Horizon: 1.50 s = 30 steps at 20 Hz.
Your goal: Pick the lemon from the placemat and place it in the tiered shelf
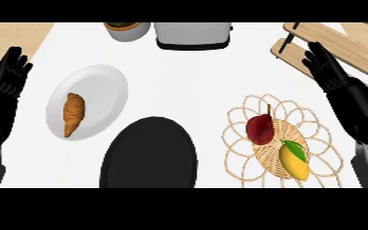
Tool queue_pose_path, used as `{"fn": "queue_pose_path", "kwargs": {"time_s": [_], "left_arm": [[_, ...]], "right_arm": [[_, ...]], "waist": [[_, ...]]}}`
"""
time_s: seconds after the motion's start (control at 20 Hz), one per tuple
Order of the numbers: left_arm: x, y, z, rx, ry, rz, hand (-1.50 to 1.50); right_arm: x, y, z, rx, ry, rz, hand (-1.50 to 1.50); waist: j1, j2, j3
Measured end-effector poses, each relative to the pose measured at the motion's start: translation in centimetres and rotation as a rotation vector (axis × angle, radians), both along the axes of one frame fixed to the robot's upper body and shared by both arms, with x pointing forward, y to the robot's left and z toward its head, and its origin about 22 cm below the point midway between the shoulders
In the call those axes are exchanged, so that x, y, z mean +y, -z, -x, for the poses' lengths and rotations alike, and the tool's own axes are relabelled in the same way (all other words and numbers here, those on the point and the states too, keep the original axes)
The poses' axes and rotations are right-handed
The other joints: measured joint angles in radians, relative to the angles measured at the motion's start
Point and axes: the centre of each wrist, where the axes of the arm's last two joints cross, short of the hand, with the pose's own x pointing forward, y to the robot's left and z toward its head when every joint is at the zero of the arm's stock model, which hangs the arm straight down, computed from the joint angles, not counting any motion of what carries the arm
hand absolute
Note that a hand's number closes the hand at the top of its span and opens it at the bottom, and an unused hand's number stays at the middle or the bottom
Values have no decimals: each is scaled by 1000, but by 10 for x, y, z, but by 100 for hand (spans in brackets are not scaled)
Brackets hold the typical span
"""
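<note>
Head view | 1 lemon [296, 163] (on placemat [267, 152]) | 1 croissant [73, 113] | 1 tiered shelf [327, 35]

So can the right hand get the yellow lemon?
Probably yes. The right hand is open at the right edge, beside the placemat, and nothing lies between it and the lemon. The red fruit sits on the lemon's other side.

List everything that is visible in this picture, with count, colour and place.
white plate: 1, white, left
croissant: 1, brown, on white plate
black plate: 1, black, bottom centre
placemat: 1, tan woven, lower right
red fruit: 1, red, on placemat
lemon: 1, yellow, on placemat
toaster: 1, grey, top centre
pot: 1, grey, top left
tiered shelf: 1, wooden, top right
left hand: 1, black, left edge, open
right hand: 1, black, right edge, open
</note>
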Motion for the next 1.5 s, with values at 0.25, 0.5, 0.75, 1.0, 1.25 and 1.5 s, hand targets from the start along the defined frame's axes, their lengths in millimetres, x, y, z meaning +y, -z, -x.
{"fn": "queue_pose_path", "kwargs": {"time_s": [0.25,0.5,0.75,1.0,1.25,1.5], "left_arm": [[5,27,15,122,-38,33,0],[15,63,32,288,-89,102,0],[19,79,41,347,-75,145,0],[17,89,44,363,-67,153,0],[21,87,41,371,-75,152,0],[16,90,39,363,-65,150,0]], "right_arm": [[26,11,7,-82,2,-23,150],[-2,32,16,-122,346,194,-150],[50,83,59,-148,445,228,-150],[78,85,93,-135,513,359,-150],[72,76,114,-53,578,609,-150],[70,58,127,125,544,860,-150]], "waist": [[-5,30,-26],[-50,38,-40],[-34,39,-38],[-29,38,-38],[-37,37,-41],[-27,40,-41]]}}
